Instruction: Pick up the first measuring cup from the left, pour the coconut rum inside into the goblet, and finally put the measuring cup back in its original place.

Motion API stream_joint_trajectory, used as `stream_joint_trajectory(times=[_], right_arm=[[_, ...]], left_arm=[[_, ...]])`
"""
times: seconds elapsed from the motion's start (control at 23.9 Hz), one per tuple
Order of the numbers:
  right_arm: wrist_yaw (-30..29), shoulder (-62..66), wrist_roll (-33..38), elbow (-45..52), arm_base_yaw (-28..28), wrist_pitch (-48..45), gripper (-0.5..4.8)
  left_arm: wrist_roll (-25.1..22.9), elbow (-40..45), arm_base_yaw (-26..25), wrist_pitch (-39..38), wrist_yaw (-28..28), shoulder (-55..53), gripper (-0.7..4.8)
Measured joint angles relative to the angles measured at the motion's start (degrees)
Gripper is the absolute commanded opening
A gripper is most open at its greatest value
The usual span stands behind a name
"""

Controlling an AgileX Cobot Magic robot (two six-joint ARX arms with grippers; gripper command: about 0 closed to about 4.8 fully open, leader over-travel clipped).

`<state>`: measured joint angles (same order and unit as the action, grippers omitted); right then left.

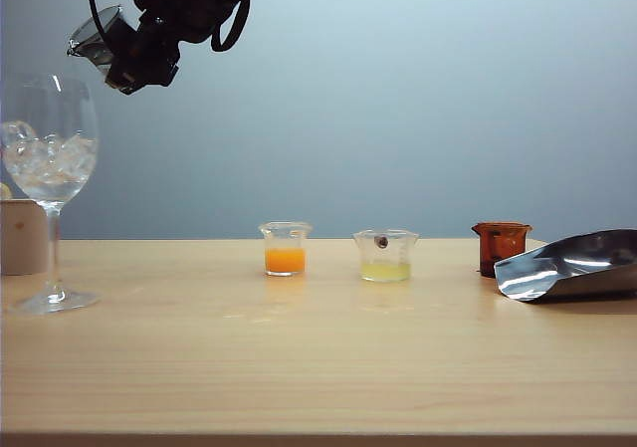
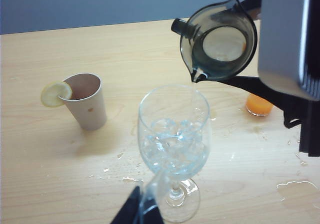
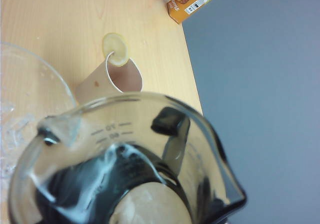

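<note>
The smoky-grey measuring cup (image 1: 98, 35) (image 2: 219, 40) (image 3: 125, 159) hangs tipped over the goblet, its pour lip pointing down at the bowl's rim. My right gripper (image 1: 137, 57) (image 2: 215, 52) has reached across to the upper left and is shut on the cup's sides. Clear coconut rum (image 2: 200, 70) pools against the lip. The goblet (image 1: 50, 158) (image 2: 174, 134) stands upright at the table's left with ice cubes in its bowl. My left gripper (image 2: 141, 213) hovers above the table near the goblet, its dark fingertips close together with nothing held.
A paper cup with a lemon slice (image 2: 87, 102) stands behind the goblet. A cup of orange liquid (image 1: 285, 248), one of pale yellow liquid (image 1: 385, 256) and an amber cup (image 1: 501, 246) form a row, with a silver scoop (image 1: 572, 266) at right. Spilled drops (image 2: 295, 185) wet the table.
</note>
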<state>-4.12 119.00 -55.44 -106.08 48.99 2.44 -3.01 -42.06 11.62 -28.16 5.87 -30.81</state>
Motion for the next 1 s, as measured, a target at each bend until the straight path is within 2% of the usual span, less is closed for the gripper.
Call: stream_joint_trajectory(times=[0.46,0.58,0.84,1.0], right_arm=[[3.43,0.0,-0.09,0.0,0.5,2.58,0.84],[6.49,0.0,-0.09,0.0,1.51,4.2,0.5],[10.4,0.24,-0.46,-2.62,2.62,6.67,0.49],[10.99,0.2,-1.6,-3.63,2.67,8.2,0.49]], left_arm=[[0.0,0.0,0.0,-0.02,0.0,0.0,-0.03],[0.0,0.0,-0.02,0.0,0.0,0.0,-0.03],[0.0,0.0,-0.02,0.0,0.0,0.02,-0.03],[0.0,0.0,-0.02,0.0,0.0,0.0,-0.03]])
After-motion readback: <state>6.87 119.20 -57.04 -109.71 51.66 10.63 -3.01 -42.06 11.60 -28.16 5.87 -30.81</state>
